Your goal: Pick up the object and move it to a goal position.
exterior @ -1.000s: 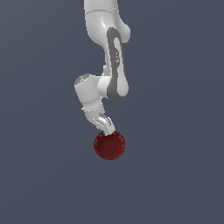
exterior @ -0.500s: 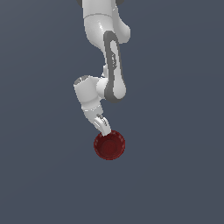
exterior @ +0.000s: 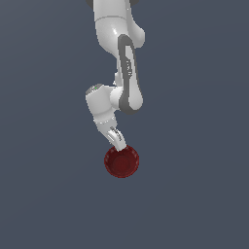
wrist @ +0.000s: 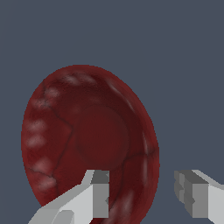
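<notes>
Plain grey counter fills both views. From the gripper point(wrist: 142, 192), spread wide and holding nothing, one finger point(wrist: 98, 192) sits over the inside of the red bowl point(exterior: 121, 162), the other outside its rim, straddling the near wall.

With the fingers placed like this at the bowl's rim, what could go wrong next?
1. In the wrist view one finger is over the inside of the red bowl and the other is outside the rim, so closing may pinch only the thin wall, and the bowl could slip or tip.
2. The grasp sits at the edge, not centred, so the bowl may tilt when lifted.
</notes>
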Available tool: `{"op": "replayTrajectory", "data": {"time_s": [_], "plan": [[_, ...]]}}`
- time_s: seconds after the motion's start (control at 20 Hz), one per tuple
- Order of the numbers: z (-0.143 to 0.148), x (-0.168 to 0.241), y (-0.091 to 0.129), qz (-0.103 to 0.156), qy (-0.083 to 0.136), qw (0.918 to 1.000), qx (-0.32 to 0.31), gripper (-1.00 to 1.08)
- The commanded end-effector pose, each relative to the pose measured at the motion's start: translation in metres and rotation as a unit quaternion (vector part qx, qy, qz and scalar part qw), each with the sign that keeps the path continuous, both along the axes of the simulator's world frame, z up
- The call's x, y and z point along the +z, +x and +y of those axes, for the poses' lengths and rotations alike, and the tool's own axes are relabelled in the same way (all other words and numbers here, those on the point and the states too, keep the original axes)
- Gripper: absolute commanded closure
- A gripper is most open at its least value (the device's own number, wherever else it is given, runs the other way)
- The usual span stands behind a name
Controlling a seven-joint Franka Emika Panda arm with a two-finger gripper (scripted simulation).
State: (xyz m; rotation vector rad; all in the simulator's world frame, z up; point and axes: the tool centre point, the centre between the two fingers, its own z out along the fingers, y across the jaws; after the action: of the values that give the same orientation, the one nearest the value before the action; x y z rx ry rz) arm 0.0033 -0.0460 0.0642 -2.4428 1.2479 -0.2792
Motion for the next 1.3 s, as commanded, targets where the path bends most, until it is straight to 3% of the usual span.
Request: {"op": "replayTrajectory", "data": {"time_s": [0.0, 1.0, 1.05, 1.25], "plan": [[-0.004, -0.002, -0.001, 0.000, 0.001, 1.0000, -0.010, -0.20], [0.001, -0.029, 0.005, 0.002, 0.004, 0.9998, -0.020, -0.20], [0.001, -0.029, 0.005, 0.002, 0.004, 0.9998, -0.020, 1.08], [0.001, -0.029, 0.005, 0.002, 0.004, 0.9998, -0.020, 1.08]]}}
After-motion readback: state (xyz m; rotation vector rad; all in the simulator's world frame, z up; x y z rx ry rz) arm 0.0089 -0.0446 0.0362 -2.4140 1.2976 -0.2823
